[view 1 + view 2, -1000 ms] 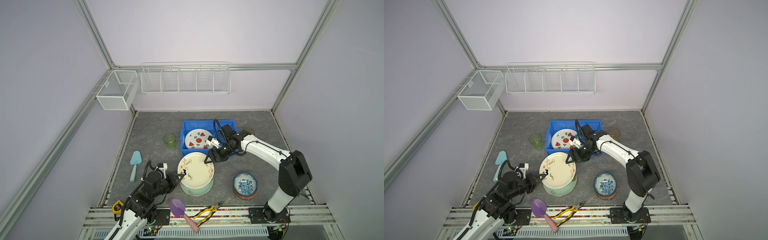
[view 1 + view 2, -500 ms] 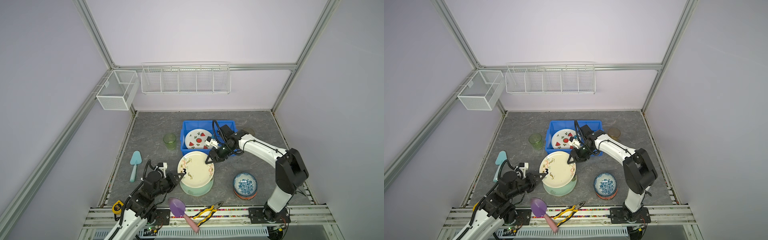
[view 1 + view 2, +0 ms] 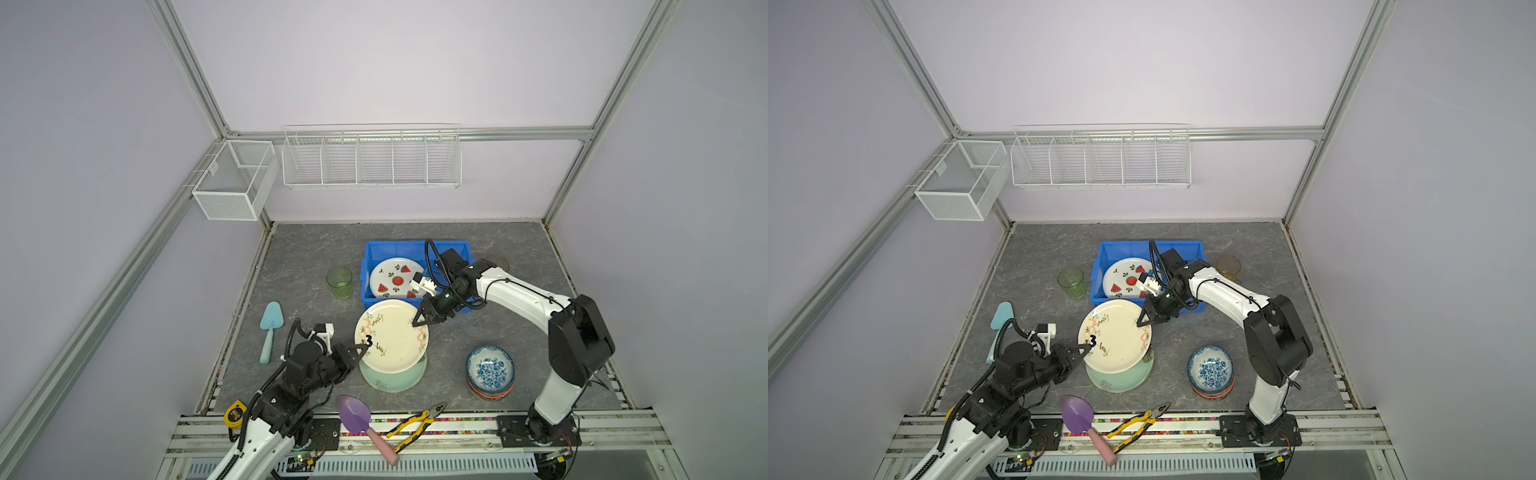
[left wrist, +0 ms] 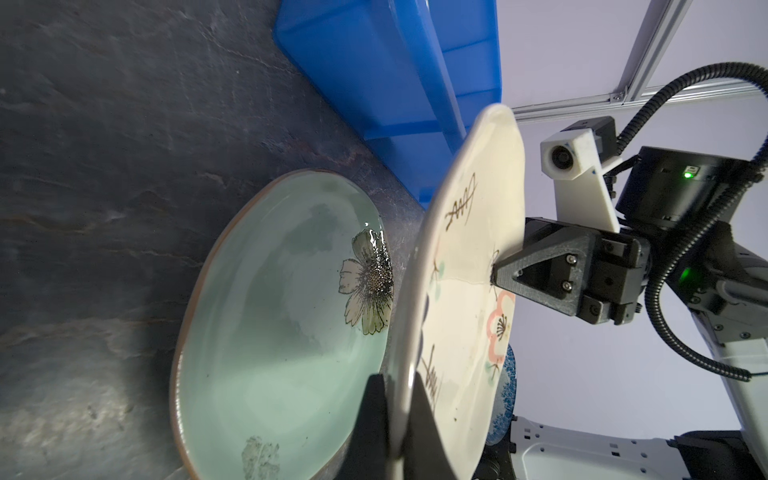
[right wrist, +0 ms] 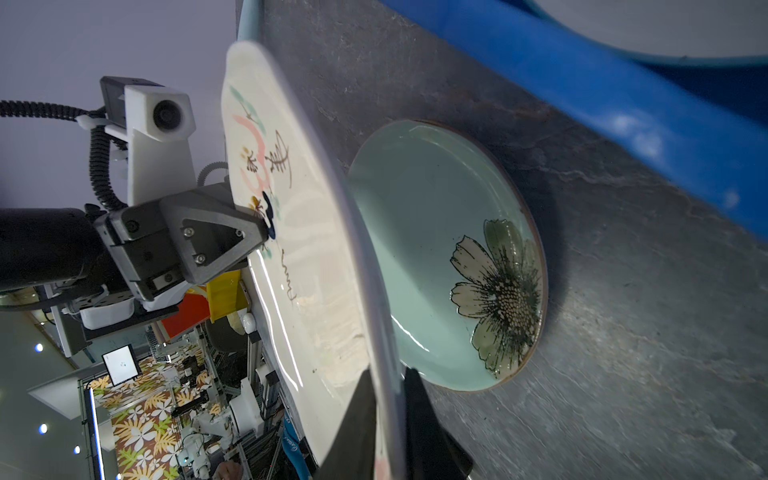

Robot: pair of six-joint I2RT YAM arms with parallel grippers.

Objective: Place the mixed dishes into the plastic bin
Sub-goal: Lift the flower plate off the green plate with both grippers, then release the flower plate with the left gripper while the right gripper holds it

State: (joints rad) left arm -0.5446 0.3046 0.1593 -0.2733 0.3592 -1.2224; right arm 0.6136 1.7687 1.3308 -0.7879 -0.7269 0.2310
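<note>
Cream plate (image 3: 390, 338) lifted and tilted above the pale green plate (image 3: 392, 380), mid-desk toward the front edge. Left gripper (image 3: 366, 343) clenched on its left rim; right gripper (image 3: 415, 325) clamped on the opposite rim, fingers (image 5: 424, 424) either side of the edge. Blue bin (image 3: 399, 249) just behind, toward the rear edge, watermelon plate (image 3: 392, 278) inside. Green tumbler (image 3: 339, 282) left of the bin; blue floral bowl (image 3: 489, 369) near the front right corner.

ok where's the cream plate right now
In both top views the cream plate is mid-table, held up over the pale green plate beside the blue bin, with the left gripper and right gripper on opposite edges.
</note>
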